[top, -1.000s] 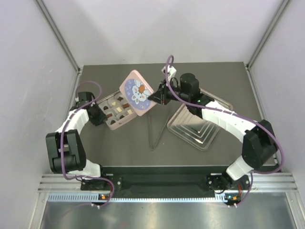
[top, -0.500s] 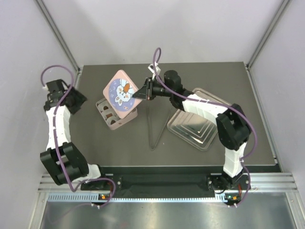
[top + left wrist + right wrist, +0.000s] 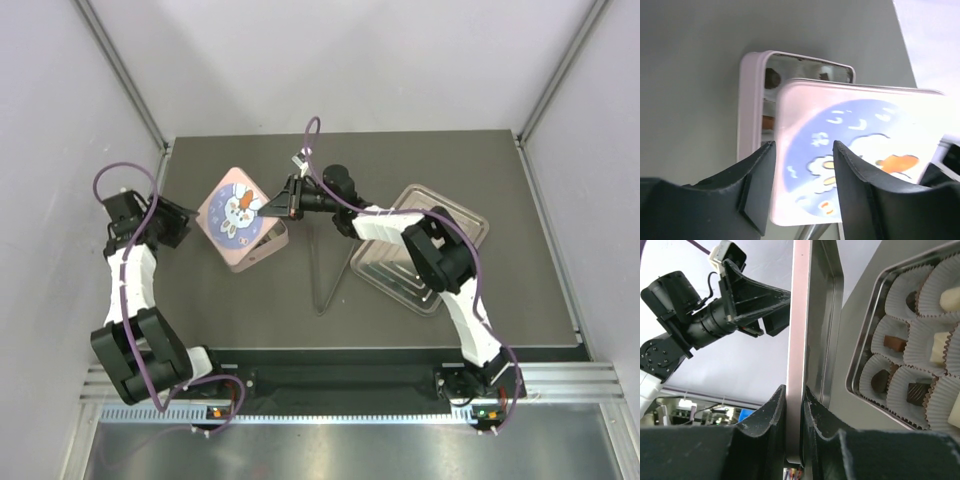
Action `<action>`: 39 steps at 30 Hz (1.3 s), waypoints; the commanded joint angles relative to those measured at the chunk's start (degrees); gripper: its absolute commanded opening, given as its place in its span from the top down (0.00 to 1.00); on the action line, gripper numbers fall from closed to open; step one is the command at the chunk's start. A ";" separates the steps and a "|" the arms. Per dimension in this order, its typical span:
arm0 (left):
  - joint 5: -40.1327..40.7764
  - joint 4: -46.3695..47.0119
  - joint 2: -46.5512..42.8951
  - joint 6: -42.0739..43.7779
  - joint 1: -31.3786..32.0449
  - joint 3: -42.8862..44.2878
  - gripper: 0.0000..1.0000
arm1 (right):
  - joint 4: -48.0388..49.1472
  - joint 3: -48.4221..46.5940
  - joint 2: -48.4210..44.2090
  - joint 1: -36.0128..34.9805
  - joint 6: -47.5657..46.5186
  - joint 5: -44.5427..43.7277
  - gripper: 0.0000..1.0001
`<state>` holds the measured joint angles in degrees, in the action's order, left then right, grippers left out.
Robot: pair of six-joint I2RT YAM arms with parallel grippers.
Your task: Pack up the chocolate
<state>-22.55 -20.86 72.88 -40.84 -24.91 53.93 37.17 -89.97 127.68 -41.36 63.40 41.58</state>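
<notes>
stretching far to its left, the right gripper (image 3: 266,208) pinches the edge of the pink lid (image 3: 232,208), tilted over the tin (image 3: 262,250). chocolate (image 3: 916,392) sits inside in paper cups (image 3: 900,325). the left gripper (image 3: 178,222) hovers just beside the tin, jaws spread and empty.

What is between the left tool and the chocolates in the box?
The pink lid, gripped by the right tool, hangs over the box and hides most chocolates; the left wrist view shows it.
</notes>
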 commanded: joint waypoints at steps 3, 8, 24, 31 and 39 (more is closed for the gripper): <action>-6.98 6.62 1.47 -1.00 -0.06 -0.76 0.49 | 10.12 -5.12 2.92 -1.00 7.35 1.75 1.00; -6.81 7.33 2.00 -0.65 -0.06 -3.48 0.54 | 11.52 -7.58 5.91 -1.00 9.90 2.27 1.00; -4.79 5.39 1.74 1.99 -0.05 -5.85 0.53 | 17.76 -6.62 11.19 -0.56 17.29 -0.10 1.00; -5.84 8.29 2.26 0.68 0.12 -9.28 0.54 | 21.20 -4.42 12.15 0.23 18.61 -2.38 1.00; -7.16 10.84 3.58 -0.12 0.38 -10.86 0.55 | 17.85 -5.30 13.82 0.58 17.02 -1.68 1.00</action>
<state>-28.23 -14.55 76.47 -40.62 -24.67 43.83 52.31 -94.19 140.46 -41.01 81.08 40.32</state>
